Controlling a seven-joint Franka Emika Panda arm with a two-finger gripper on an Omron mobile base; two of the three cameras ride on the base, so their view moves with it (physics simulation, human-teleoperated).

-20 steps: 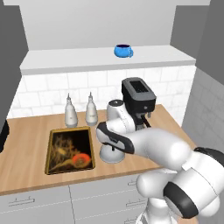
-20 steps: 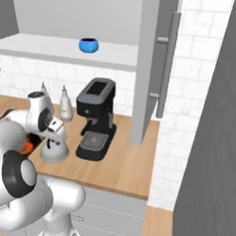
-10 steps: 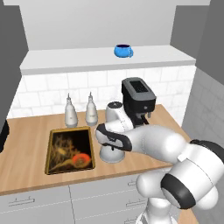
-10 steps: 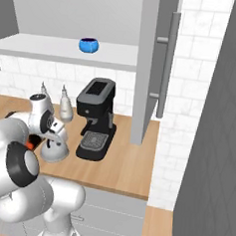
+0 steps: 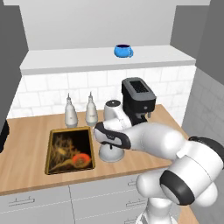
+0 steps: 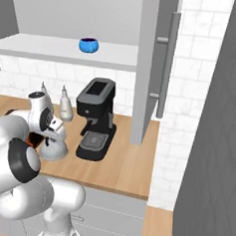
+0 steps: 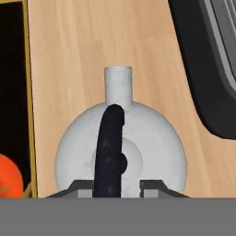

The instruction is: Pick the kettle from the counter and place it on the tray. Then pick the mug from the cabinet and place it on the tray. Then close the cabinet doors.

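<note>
One kettle [image 7: 120, 152], a squat white dome with a short spout and black loop handle, sits on the counter [image 5: 26, 168] just right of the tray [image 5: 70, 150]. I see my gripper [image 7: 117, 185] straddling that handle; whether it grips, I cannot tell. Two bottles [image 5: 71, 112] stand behind the tray; one blue mug [image 5: 123, 50] is on the shelf above.

No writing, label, brand or number could be read on anything in these views. The tray [image 5: 70, 151] bore a swirl picture with no lettering.
</note>
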